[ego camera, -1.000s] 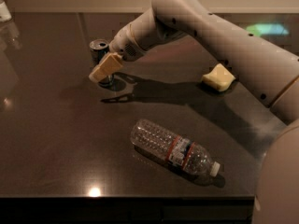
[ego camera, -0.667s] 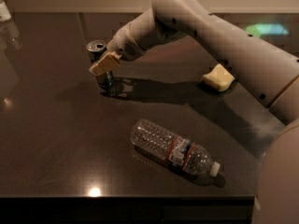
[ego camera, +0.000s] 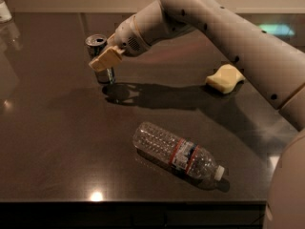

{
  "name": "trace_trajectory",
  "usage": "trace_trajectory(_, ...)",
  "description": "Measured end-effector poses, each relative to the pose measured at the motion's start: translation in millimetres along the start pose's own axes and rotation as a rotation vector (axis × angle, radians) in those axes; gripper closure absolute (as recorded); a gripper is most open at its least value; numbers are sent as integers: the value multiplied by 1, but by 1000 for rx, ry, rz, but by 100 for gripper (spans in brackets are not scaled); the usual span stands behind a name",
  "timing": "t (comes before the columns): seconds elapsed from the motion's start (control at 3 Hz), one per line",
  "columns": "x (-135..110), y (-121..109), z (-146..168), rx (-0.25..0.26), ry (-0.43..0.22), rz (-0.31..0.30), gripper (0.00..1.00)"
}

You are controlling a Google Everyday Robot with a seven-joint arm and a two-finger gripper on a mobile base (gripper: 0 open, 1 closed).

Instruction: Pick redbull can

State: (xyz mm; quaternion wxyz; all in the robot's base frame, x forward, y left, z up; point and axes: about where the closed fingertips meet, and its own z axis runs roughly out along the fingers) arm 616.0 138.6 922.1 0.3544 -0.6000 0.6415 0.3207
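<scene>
Nearest me, a clear plastic bottle (ego camera: 177,154) is lying sideways on the dark table (ego camera: 57,142). Farther back, left, the redbull can (ego camera: 96,41) is held just off the table, the gripper (ego camera: 103,62) pressing close against its front. It is clamping.

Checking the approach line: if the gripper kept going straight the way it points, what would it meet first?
The table top, most likely: the gripper already has the can between its fingers.
</scene>
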Motion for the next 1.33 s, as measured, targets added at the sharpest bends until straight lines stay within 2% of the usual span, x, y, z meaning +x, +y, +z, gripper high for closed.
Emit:
trace_trajectory(0.33, -17, 12, -23, -21, -20, -5, 100)
trace_trajectory(0.67, -36, 21, -52, -25, -32, -14, 100)
trace_trajectory(1.0, -58, 20, -101, 15, -24, -31, 100)
trace_trajectory(1.33, -59, 20, -103, 16, -23, -33, 100)
